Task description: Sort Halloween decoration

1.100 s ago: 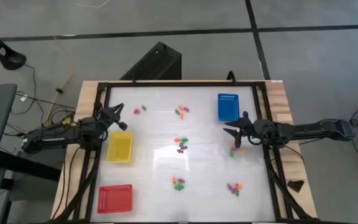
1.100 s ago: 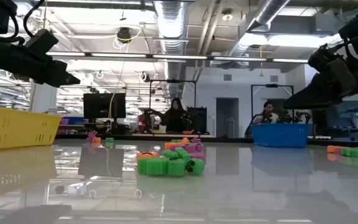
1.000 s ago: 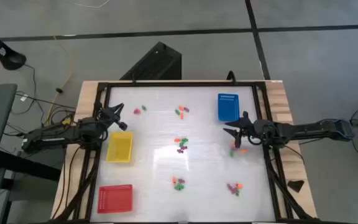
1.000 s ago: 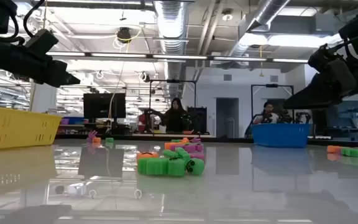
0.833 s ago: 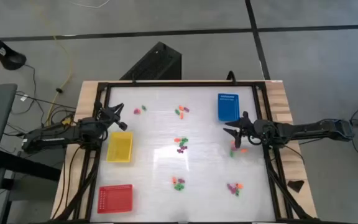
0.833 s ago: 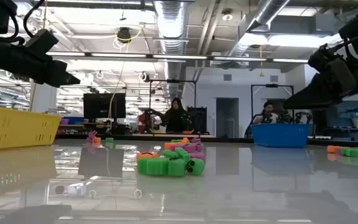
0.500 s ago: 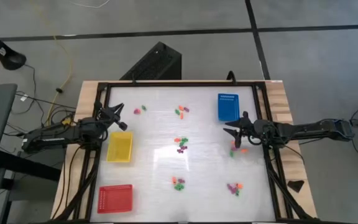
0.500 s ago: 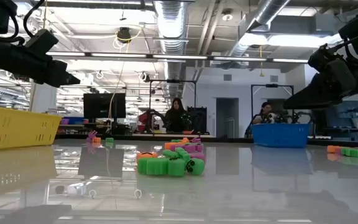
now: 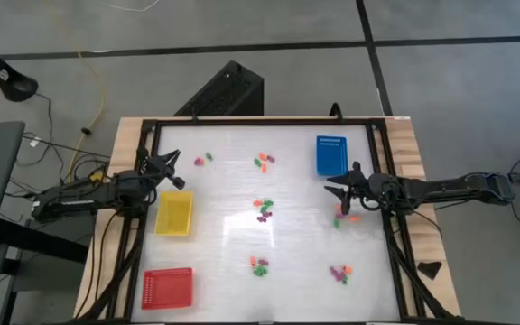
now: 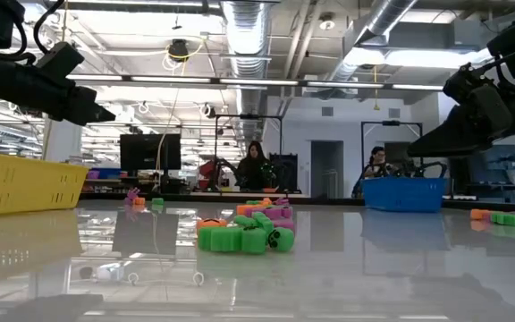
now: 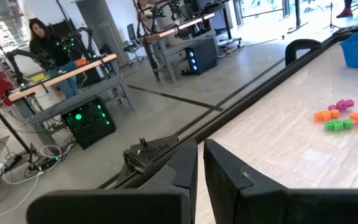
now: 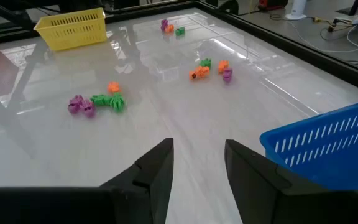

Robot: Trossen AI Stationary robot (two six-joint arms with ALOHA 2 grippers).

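Pincer state first: the right pincer (image 9: 334, 188) stands spread and empty at centre right of the high view, just below the blue tray (image 9: 330, 154) and beside a small cluster of orange and green pieces (image 9: 343, 213); the left pincer (image 9: 171, 168) is pressed together with nothing visible between its fingers, at the left edge of the desk (image 9: 305, 262) above the yellow tray (image 9: 173, 214). The decoration pieces (image 9: 262, 209) lie in small mixed groups across the desk: upper left, upper centre, centre, lower centre, lower right, and the cluster by the right pincer; no piece is seen inside any tray, so sorting appears hardly begun. Likely faults: because colours sit touching in each group, a descending pincer may catch two pieces of different colour at once, or nudge neighbours away across the glossy surface. The pieces are tiny, so a slightly offset closure may miss or flick one off. The red tray (image 9: 167, 288) at lower left lies well apart from the right arm. Both arms reach in low and roughly level from the desk's sides, pincers pointing inward.
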